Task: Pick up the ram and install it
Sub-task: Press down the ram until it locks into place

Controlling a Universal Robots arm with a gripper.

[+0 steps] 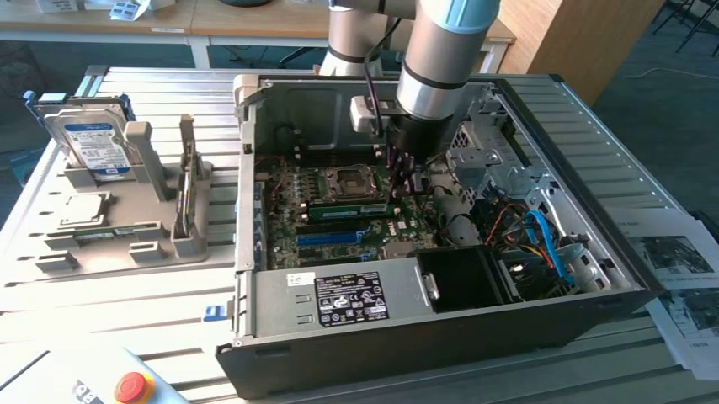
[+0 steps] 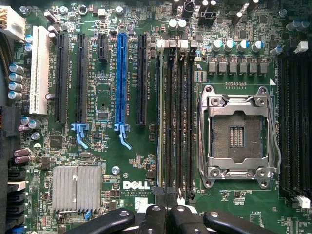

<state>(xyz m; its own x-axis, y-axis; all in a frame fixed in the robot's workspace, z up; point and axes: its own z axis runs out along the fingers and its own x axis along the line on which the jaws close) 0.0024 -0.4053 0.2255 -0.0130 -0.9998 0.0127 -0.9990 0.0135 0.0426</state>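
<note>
We see the gripper (image 2: 168, 214), fingers pressed together, pushing the ram (image 1: 346, 210) into its slot beside the CPU socket. Seating it well, we judge, needs straight, even pressure.

Bright sidelight, table glare, sharp focus
</note>
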